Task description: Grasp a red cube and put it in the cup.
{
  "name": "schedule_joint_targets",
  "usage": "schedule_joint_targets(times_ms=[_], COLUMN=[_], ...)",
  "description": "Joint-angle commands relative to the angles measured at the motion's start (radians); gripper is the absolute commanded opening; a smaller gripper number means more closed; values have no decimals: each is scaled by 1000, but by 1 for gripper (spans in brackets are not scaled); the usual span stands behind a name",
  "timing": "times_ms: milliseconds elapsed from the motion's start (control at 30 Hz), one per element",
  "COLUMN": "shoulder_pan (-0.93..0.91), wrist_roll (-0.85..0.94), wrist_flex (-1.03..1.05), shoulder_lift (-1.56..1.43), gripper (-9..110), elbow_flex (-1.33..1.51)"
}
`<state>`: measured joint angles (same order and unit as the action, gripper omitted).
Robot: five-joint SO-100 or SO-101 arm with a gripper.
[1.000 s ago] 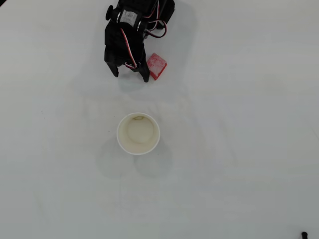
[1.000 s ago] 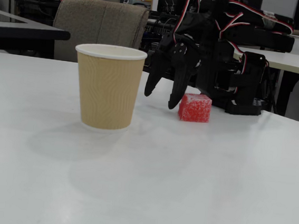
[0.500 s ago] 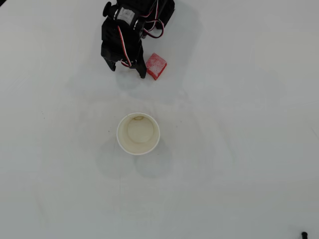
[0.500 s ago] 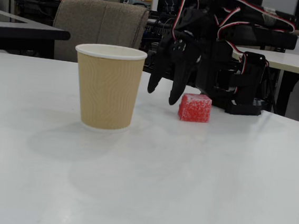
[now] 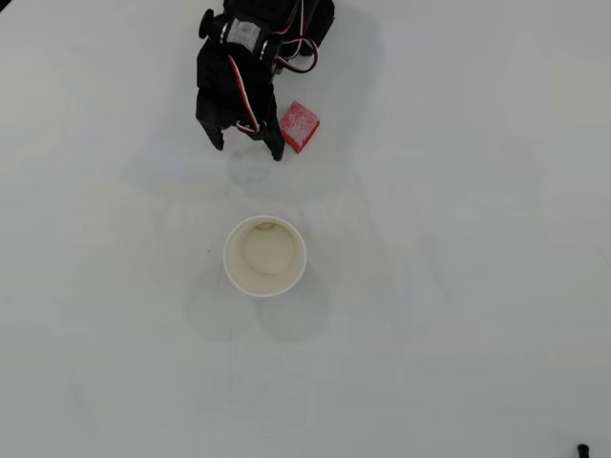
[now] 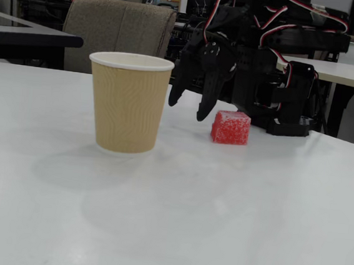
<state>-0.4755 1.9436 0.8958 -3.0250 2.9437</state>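
The small speckled red cube point(image 5: 299, 126) rests on the white table point(image 5: 458, 286), well apart from the round white paper cup point(image 5: 264, 256). The black gripper point(image 5: 246, 147), jaws spread and empty, hangs just beside the cube, probably lining up to grasp it.

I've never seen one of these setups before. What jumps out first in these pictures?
The small red cube stands out most, the one spot of colour on the white table, lying near the top of the overhead view. Right beside it hangs the black gripper, fingers spread and holding nothing, the cube outside them rather than between. In the fixed view the tan paper cup stands upright in front, left of the cube.
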Motion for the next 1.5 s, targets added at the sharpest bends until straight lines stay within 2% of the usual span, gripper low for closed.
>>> schedule_joint_targets(times_ms=[0, 200, 400, 633, 1100, 1467], shoulder_pan=[35, 97, 107, 83, 40, -143], wrist_roll=[-25, -43, -43, -49, -49, -41], wrist_flex=[-100, -202, -216, -83, -57, 130], shoulder_lift=[52, 103, 173, 202, 176, 169], gripper=[32, 32, 32, 32, 32, 32], elbow_flex=[-15, -6, -43, -110, -137, -247])
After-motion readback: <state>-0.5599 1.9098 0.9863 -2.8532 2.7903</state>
